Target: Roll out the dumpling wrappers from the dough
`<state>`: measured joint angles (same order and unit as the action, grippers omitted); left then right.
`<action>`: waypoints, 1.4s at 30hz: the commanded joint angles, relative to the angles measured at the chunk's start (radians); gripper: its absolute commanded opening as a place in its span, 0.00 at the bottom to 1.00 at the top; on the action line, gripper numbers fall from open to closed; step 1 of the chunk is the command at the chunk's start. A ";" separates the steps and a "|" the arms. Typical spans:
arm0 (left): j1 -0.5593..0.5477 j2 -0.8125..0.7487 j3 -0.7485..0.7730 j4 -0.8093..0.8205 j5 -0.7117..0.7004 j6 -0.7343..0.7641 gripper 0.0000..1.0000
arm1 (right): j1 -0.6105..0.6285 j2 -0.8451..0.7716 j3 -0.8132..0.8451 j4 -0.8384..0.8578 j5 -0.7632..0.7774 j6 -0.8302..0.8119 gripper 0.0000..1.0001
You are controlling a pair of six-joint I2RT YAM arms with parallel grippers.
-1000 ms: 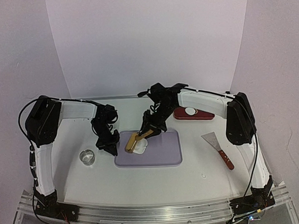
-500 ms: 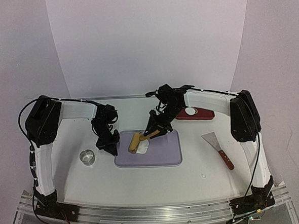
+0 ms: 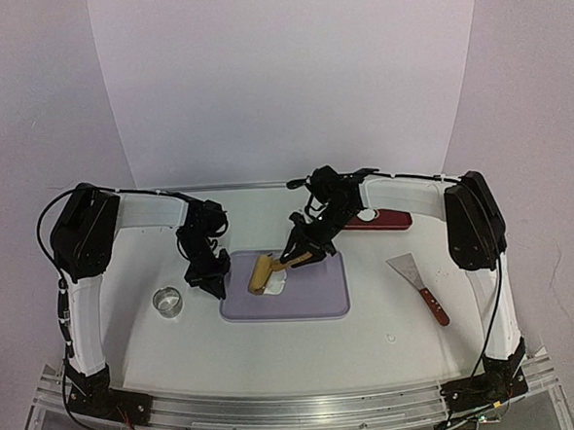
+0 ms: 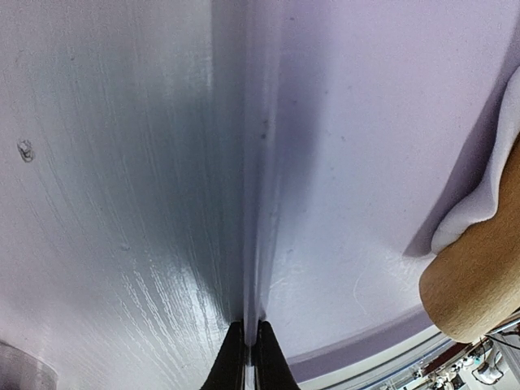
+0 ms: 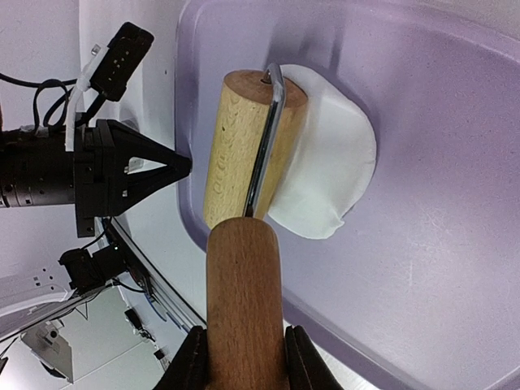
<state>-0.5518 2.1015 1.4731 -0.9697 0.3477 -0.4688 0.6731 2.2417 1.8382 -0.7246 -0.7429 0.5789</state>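
so far the soft white dough lump (image 5: 333, 171) is only partly flattened, near the lavender plastic mat's (image 5: 455, 162) left edge, under the wooden roller (image 5: 244, 154) clamped by the right gripper (image 5: 245, 361); the left gripper (image 4: 250, 357) is pinched closed; thinning and cutting remain.

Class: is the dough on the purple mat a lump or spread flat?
Partly spread: the dough is a thick, rounded pad, partly under the roller on the purple mat, not yet thin.

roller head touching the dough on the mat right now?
Touching. Right wrist view: the roller head lies across the edge of the dough, no gap; left wrist view shows dough pressed against the wood.
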 commanded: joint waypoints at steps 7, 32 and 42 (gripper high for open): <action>-0.005 0.094 0.018 -0.055 -0.077 0.029 0.00 | -0.086 0.129 -0.181 -0.346 0.379 -0.022 0.00; 0.002 0.159 0.099 -0.097 -0.079 0.061 0.00 | -0.153 0.120 -0.292 -0.393 0.391 -0.086 0.00; 0.004 0.183 0.146 -0.121 -0.072 0.070 0.00 | -0.166 0.136 -0.282 -0.430 0.440 -0.120 0.00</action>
<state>-0.5438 2.2007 1.6198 -1.1269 0.3634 -0.4201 0.5513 2.2151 1.6745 -0.6855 -0.9287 0.3989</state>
